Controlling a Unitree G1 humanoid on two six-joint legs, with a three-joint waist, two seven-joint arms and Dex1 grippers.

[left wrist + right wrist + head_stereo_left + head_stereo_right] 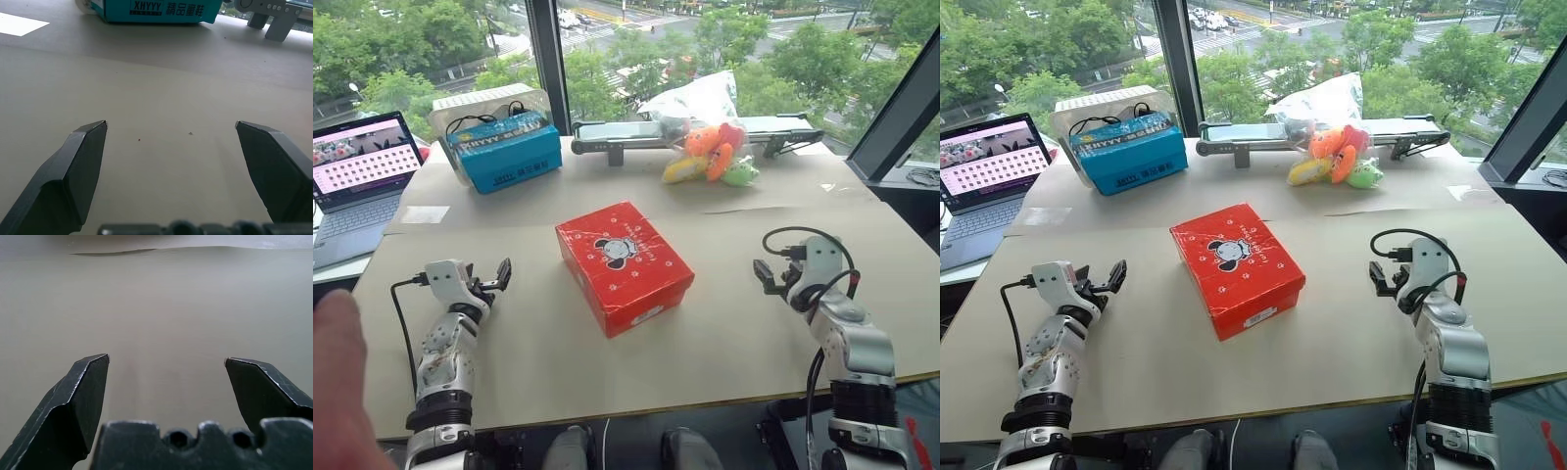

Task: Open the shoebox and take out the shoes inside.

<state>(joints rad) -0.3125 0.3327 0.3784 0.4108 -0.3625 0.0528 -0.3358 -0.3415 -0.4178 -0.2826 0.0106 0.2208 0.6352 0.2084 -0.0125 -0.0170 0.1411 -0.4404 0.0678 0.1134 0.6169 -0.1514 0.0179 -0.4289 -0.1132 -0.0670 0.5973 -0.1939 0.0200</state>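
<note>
Both grippers hover low in the frame, the left gripper [502, 274] at lower left and the right gripper [766, 275] at lower right, each spread wide and empty. Between them, at centre frame, the red shoebox [623, 263] sits closed on the table [538, 343].

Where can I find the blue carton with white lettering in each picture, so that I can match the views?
Left eye view: the blue carton stands at the far left of the table, beside the laptop.
Right eye view: same place, left of the grey conveyor.
Left wrist view: its lettered side runs along the upper edge.
Right wrist view: not in it.
Shared landmark: the conveyor, whose end also shows in the left wrist view.
</note>
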